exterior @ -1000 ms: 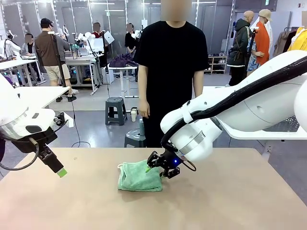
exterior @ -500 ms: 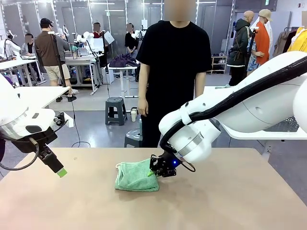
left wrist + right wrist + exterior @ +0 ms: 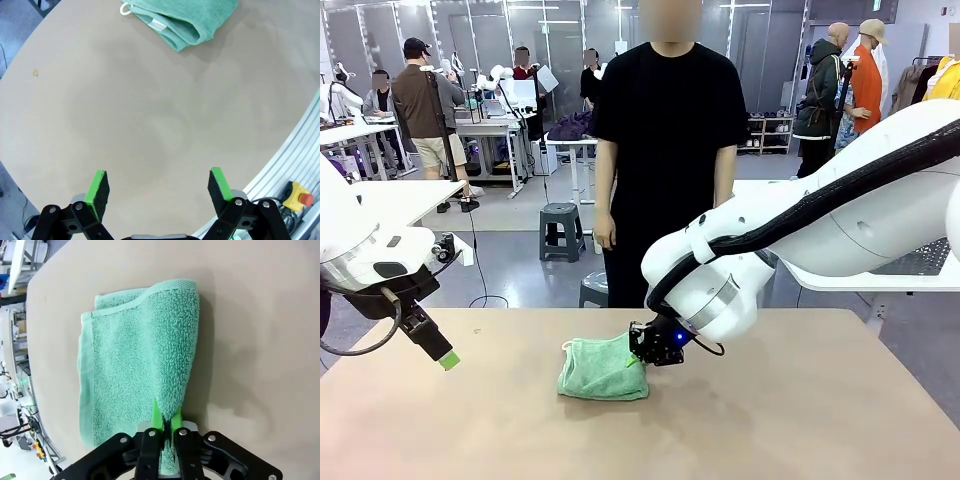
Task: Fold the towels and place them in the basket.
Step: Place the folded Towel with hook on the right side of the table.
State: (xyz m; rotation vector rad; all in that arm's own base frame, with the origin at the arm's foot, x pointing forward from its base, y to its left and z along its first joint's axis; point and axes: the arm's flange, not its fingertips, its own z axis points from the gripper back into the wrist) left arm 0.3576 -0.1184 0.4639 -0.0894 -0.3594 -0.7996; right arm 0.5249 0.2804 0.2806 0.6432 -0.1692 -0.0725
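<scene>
**Spotter:** Your right gripper (image 3: 165, 426) was what changed. A second earlier its jaws stood apart at the right-hand edge of the mint-green terry hand towel (image 3: 603, 368). At this moment they were pressed together on that doubled-over edge, with the pile pinched between the green pads.

**Operator:** Did the towel itself shift?

**Spotter:** A little. As you closed, it slid towards the robot's left across the flat tan table (image 3: 820, 420). It lay there near the middle, already folded over on itself, with its small loop at the far corner away from your grip.

**Operator:** And my other arm?

**Spotter:** Your left gripper (image 3: 158, 175) hung above bare tabletop, well apart from the towel. Its jaws were spread wide with nothing between them, just as they were a second before.

**Operator:** So where did that leave the job?

**Spotter:** I judged that you had just secured a hold for the next fold or the lift. The grip sat on one edge only, so the loose layers could have fallen open once you raised it. The basket step was not yet done. The person in the black shirt (image 3: 665, 150) stood at the far side, hands down.
</scene>
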